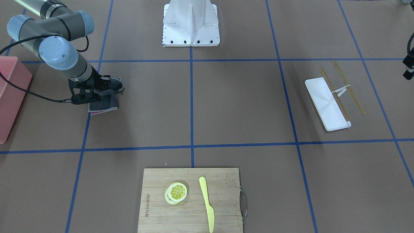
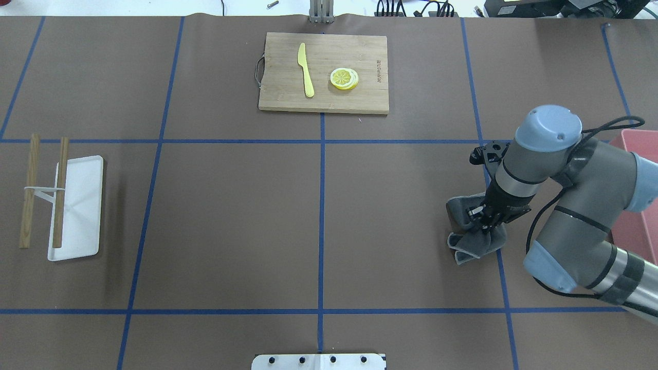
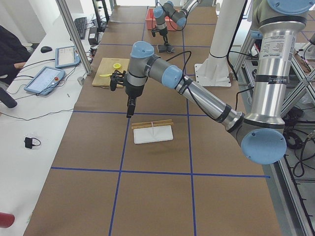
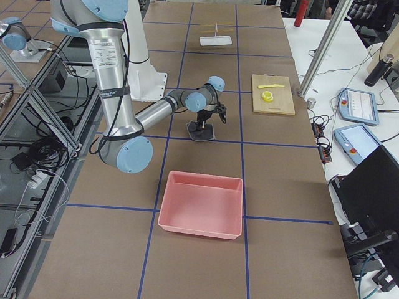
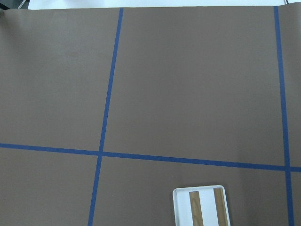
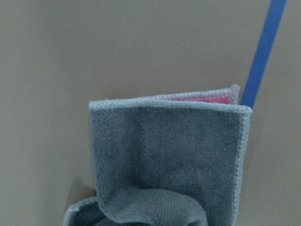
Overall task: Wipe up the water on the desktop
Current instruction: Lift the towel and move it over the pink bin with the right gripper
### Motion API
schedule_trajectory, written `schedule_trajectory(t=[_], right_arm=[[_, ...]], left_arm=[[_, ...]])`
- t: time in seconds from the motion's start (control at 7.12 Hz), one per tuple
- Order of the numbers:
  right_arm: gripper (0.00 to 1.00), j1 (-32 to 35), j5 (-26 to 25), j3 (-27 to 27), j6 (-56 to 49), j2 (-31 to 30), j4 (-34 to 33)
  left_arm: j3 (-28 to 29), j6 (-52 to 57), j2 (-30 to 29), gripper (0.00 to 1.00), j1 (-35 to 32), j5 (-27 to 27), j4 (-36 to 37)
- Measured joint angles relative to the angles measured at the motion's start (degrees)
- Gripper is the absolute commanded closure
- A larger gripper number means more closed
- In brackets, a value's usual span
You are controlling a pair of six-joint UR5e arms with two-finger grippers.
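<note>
The pink bin (image 4: 199,215) sits toward the right end of the desktop (image 2: 231,216), about midway between the near and far edges. Toward the left end lies a white tray (image 2: 85,226). One wooden stick (image 2: 60,190) lies along the tray and a second (image 2: 28,190) lies just outside it, both across a small white rack (image 2: 43,189). At the middle of the far edge is a cutting board (image 2: 360,49) carrying a yellow knife (image 2: 305,69) and lemon slices (image 2: 344,78), a little apart.

The right gripper (image 2: 483,216) pinches a grey cloth (image 2: 475,244) with a pink underside. The cloth's folded lower part rests on the desktop beside a blue tape line (image 2: 501,267), between the bin and the table's middle. The left gripper (image 3: 130,105) hangs above the desktop close to the tray; I cannot tell how its jaws stand.

The desktop is matte brown, squared off by the tape. The white pedestal (image 1: 190,26) stands at the near edge. A side bench (image 3: 44,113) beyond the far edge holds tablets (image 3: 44,79).
</note>
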Motion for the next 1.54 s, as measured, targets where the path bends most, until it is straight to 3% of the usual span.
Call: schedule_trajectory(t=[0.42, 0.7, 1.12, 1.54], right_arm=[[1.00, 7.36, 0.21, -7.91, -4.78, 5.39, -0.35], [1.00, 12.14, 0.25, -9.36, -6.86, 8.08, -0.29], [1.00, 22.16, 3.61, 0.35, -8.19, 7.34, -3.75], [1.00, 32.38, 4.99, 14.30, -20.04, 1.46, -22.19]], left_arm=[[0.04, 0.00, 0.02, 0.02, 0.00, 0.00, 0.02], [0.55, 0.01, 0.05, 0.02, 0.00, 0.00, 0.00], [1.61, 0.08, 0.06, 0.02, 0.00, -0.01, -0.14], [1.57, 0.09, 0.08, 0.02, 0.00, -0.02, -0.15]])
